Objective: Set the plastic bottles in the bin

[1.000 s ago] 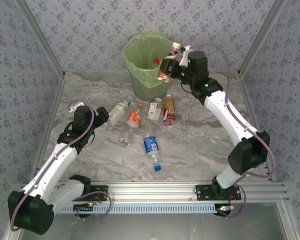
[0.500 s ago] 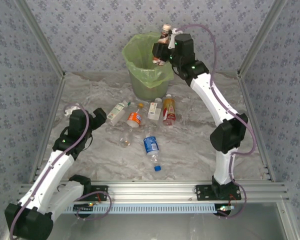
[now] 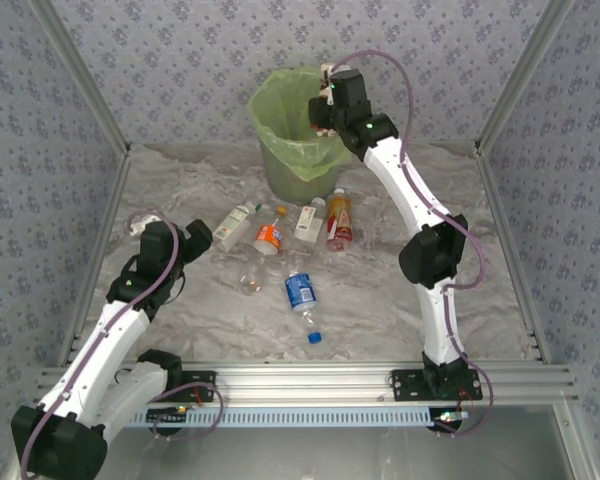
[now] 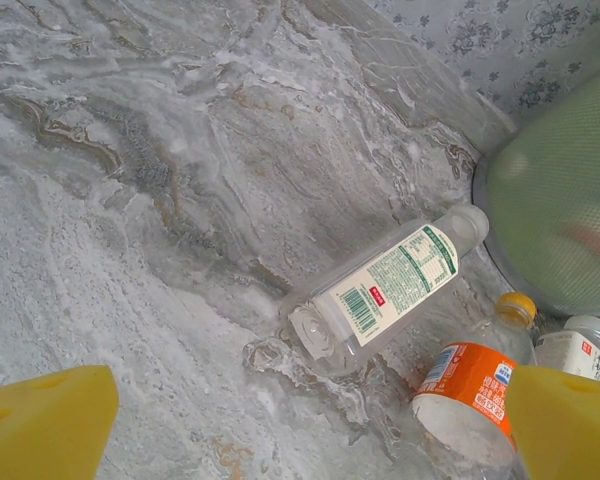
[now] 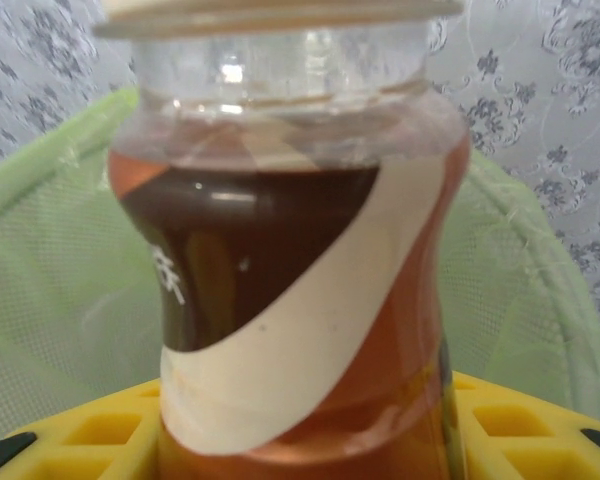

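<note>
Right claw [image 3: 324, 108] is gripping a brown-labelled bottle [image 5: 300, 260] above the bin [image 3: 280, 150] (green liner visible). Left claw [image 4: 300, 420] is hanging wide open over the worktop [image 4: 130, 200], near a white-labelled bottle [image 4: 385, 285] lying flat there.

Seven plastic bottles [image 3: 301, 290], one bin [image 3: 267, 103], two arms [image 3: 115, 325]

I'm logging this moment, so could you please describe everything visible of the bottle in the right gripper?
The brown-labelled bottle is clear plastic with a pale cap and a brown, orange and cream wrap, apparently uncrushed. The right gripper is shut on its lower body, holding it over the mouth of the green-lined bin.
</note>
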`<state>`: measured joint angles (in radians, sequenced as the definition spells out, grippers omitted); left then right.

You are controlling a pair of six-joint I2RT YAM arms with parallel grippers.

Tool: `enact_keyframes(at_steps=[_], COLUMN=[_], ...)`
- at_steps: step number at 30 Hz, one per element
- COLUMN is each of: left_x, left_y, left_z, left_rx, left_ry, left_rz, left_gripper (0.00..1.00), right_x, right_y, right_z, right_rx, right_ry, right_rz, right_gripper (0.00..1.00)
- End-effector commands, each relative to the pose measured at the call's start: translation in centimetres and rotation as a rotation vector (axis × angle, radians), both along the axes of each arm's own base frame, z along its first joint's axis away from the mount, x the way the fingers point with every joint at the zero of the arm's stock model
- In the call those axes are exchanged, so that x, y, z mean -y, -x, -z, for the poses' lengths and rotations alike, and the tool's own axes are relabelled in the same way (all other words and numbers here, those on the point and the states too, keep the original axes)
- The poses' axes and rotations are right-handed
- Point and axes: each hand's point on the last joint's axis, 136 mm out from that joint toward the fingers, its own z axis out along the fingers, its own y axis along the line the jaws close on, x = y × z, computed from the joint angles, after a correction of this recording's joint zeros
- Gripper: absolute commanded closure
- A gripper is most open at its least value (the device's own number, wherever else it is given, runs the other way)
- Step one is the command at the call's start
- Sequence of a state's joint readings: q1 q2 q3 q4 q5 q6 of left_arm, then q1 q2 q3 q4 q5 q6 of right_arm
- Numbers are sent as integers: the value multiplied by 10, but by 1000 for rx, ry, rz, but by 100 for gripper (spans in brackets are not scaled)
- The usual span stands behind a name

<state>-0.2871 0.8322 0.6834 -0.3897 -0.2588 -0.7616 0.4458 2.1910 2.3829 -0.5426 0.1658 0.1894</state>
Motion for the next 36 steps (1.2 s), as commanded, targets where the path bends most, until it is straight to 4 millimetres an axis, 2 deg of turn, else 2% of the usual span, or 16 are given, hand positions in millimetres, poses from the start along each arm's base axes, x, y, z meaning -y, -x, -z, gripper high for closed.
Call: enact_keyframes(at_steps=[1,12,18,23,30,36], left_x=[-6,-8,-9,-8,-6,-4], left_y=[3,4,6,4,2,0], left_z=[3,5,7,8,13,18], left_rx=[-10,-16,-21,-19,-30,-52], left_ry=[-4,-5,-4,0,8,7], left_rz=[-28,-29,-34,-35,-32,-22], left_gripper=[1,1,1,1,1,1], right_x=[5,2,-2,-2,-5,-10], right_y=[0,-1,12,21,24,31], right_z=[17,52,68,68,59,38], right_rx=[-45,-126,-190,-200,-177,-143], right_ry=[90,140,195,263,292,267], right_rz=[9,0,-31,-35,-40,-50], right_gripper=[46,43,39,27,22,17])
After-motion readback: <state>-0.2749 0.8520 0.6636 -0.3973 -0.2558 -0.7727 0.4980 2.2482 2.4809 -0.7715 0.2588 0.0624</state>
